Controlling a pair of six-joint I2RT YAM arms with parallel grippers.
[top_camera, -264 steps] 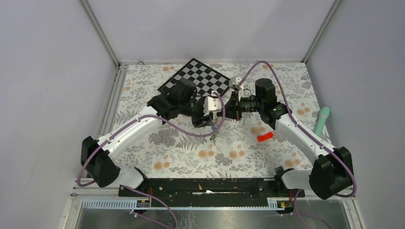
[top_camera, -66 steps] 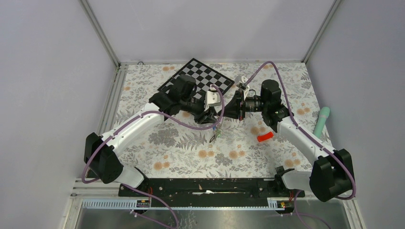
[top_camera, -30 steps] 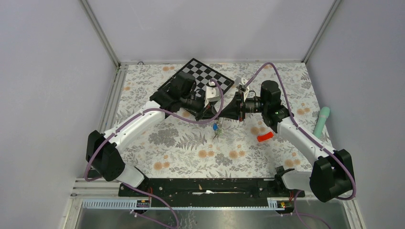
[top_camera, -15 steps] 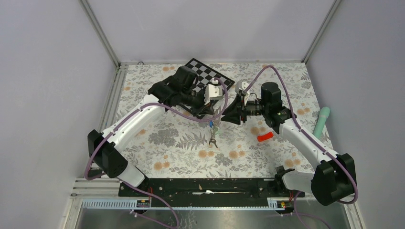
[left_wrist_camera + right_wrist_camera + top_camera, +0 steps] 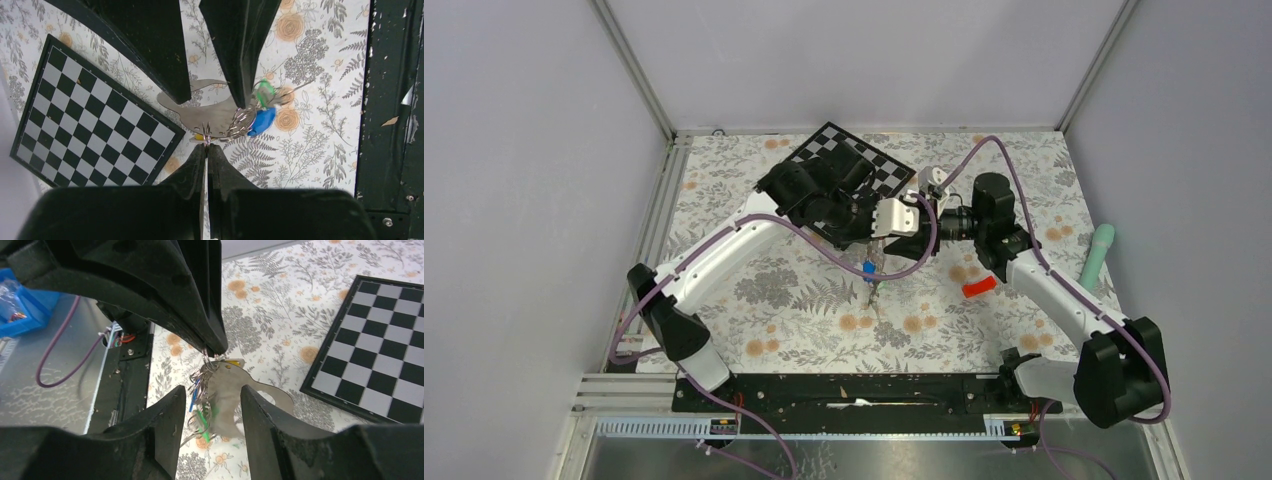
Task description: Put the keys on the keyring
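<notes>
The keyring [image 5: 212, 116], a flat grey metal plate, hangs in the air over the middle of the floral table [image 5: 774, 330]. The keys [image 5: 261, 121] bunch on wire loops at its 4 o'clock edge in the left wrist view, showing green, blue and yellow tags. The plate looks thin, stiff, light and slick, while the keys probably swing freely. A pinch across the flat faces, away from the loops, seems the safest hold.

The left gripper [image 5: 206, 149] is clenched on the keyring's 6 o'clock edge, apparently at a small wire loop. The right gripper [image 5: 212, 390] is released, its fingers apart on either side of the plate. Whether one brushes it I cannot tell.

In the top view the chessboard [image 5: 879, 165] lies at 12 o'clock from the hanging bunch, and a small red object [image 5: 979, 288] lies at 3 o'clock.

No container stands on the table. A blue bin [image 5: 22, 307] sits beyond its edge, at 10 o'clock in the right wrist view. Something shiny lies inside, too small to name.
</notes>
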